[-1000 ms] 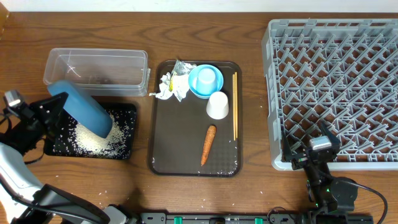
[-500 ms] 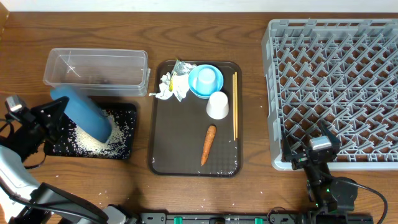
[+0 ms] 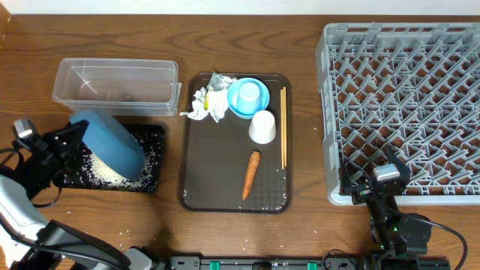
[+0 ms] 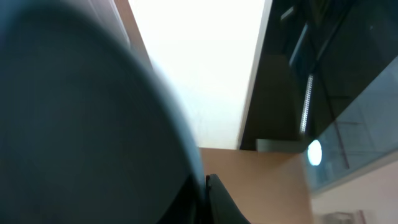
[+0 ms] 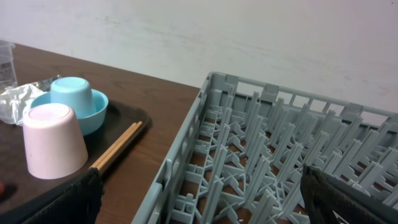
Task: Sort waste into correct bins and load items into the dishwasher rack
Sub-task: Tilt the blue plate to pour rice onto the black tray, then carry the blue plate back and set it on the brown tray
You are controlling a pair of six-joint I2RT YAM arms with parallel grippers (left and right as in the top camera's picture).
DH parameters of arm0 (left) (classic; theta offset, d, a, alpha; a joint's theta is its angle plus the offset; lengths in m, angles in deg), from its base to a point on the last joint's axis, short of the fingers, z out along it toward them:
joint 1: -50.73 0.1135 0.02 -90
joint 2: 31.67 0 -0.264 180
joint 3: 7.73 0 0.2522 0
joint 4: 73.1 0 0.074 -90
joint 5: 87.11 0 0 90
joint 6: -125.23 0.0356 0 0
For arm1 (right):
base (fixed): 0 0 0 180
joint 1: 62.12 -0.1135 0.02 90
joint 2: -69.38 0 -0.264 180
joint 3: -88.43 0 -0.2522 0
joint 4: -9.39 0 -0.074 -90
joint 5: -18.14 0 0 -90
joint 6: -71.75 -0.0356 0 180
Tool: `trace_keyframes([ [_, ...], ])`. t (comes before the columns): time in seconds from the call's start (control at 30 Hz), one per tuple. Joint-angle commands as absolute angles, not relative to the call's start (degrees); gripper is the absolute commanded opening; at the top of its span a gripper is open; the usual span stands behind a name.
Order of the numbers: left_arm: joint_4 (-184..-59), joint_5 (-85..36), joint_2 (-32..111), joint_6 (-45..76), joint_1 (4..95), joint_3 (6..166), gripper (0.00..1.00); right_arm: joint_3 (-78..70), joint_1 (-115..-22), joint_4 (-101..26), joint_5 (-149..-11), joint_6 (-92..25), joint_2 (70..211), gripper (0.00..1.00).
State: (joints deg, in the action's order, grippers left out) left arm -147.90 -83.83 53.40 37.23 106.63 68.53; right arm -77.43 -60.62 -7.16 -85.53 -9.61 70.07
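Nearest the base: right end effector [image 3: 388,166] released, jaws wide, empty, parked just beside the near edge of the dishwasher rack [image 3: 405,97]. A few stray grains on the tabletop [image 3: 307,225] toward the left front.

Next out on the left: left end effector [image 3: 73,141] clenched on the rim of the big dark blue bowl [image 3: 111,142]. Bowl tipped on its side, mouth down toward the black tray [image 3: 160,150]. Loose rice grains [image 3: 101,172] heaped in that tray under the bowl. From the left wrist view, the bowl's dark wall filling the left part of the frame. Inside of the bowl hidden, so leftover grains impossible to rule out.

Judged step: emptying the bowl into the tray. To do it well:
- Hold the mouth within the tray's walls, low over the heap.
- Tilt past level and give a small shake rather than a swing, to avoid scattering more grains.
- Hold the clench firm on the rim.
- Lift clear only after a pause with no more grains falling, then carry across to the rack.

Further out, on the brown serving tray [image 3: 184,150]:
- carrot piece [image 3: 252,174]
- chopsticks [image 3: 283,127] along the right side
- upturned pale pink cup [image 3: 262,127]
- small light blue bowl [image 3: 253,113] with another upturned cup in it
- crumpled tissue [image 3: 199,105] and wrapper [image 3: 217,81] at the far left corner

Farthest on the left, clear tub [image 3: 116,82], just behind the black tray.
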Motion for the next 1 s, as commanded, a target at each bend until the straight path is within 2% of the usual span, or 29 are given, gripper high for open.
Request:
trace_keyframes([
  [0.0,-151.33,-87.26,53.23,42.39,106.96,68.99,0.06,-77.49,-59.88,-7.4,-85.42,-8.95,69.72,0.99],
  [0.07,-148.79,-87.0,53.08,43.73,106.96,69.01,0.06,-77.49,-59.88,-7.4,-85.42,-8.95,69.72,0.99],
  [0.17,-152.73,-87.2,52.68,44.32,106.92,68.99,0.06,-77.49,-59.88,-7.4,-85.42,-8.95,69.72,0.99],
  [0.23,-149.19,-86.17,52.51,47.46,106.92,68.99,0.06,-77.49,-59.9,-7.4,-85.42,-8.95,69.72,0.99],
  [0.3,-152.14,-85.14,52.51,43.51,106.92,68.99,0.06,-77.49,-59.88,-7.4,-85.42,-8.95,69.72,0.99],
  [0.6,-158.24,-87.24,48.11,45.74,105.3,69.03,0.06,-77.49,-59.88,-7.4,-85.42,-8.95,69.72,0.99],
  [0.77,-157.16,-85.56,38.83,50.54,97.69,69.06,0.06,-77.49,-59.88,-7.4,-85.42,-8.95,69.72,0.99],
  [0.97,-154.54,-71.44,30.39,49.36,84.56,69.03,0.06,-77.49,-59.88,-7.4,-85.42,-8.95,69.72,0.99],
])
